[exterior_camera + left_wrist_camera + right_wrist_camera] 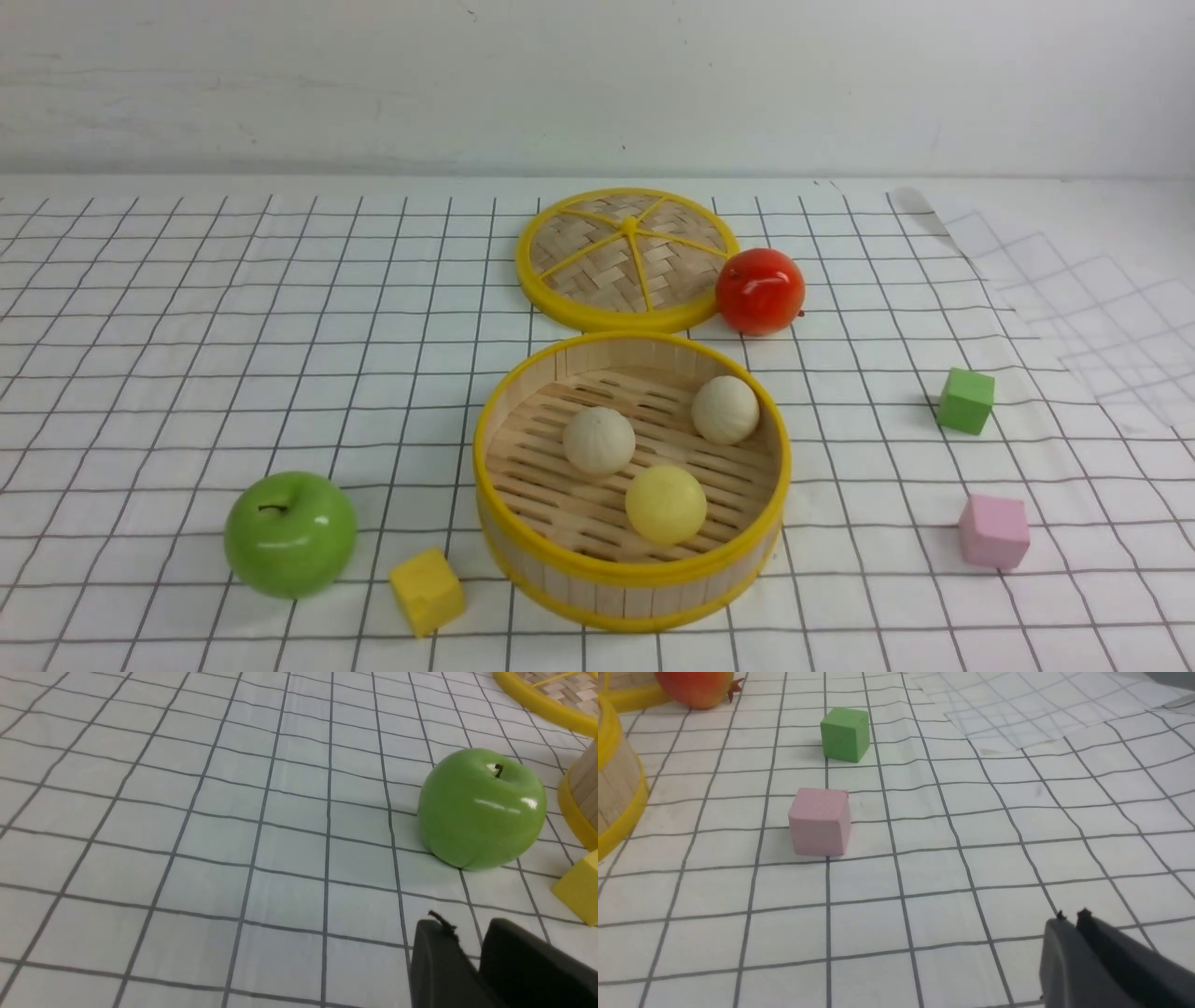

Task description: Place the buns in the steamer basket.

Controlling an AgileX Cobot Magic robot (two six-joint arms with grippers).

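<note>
The steamer basket (pixel 635 571) stands at the centre front of the table in the front view. All three buns lie on its slatted floor: a cream-white one (pixel 598 440) at the left, a second cream-white one (pixel 725 409) at the back right, and a pale yellow one (pixel 665 504) at the front. Neither arm shows in the front view. My left gripper (pixel 467 928) hovers over bare cloth short of the green apple (pixel 481 809), its fingers a little apart and empty. My right gripper (pixel 1071 917) is over bare cloth, fingers together, holding nothing.
The woven lid (pixel 625 257) lies flat behind the basket, with a red pomegranate (pixel 760 290) touching its right edge. A green apple (pixel 290 533) and a yellow cube (pixel 427 590) sit at the front left. A green cube (pixel 965 400) and a pink cube (pixel 995 531) sit to the right.
</note>
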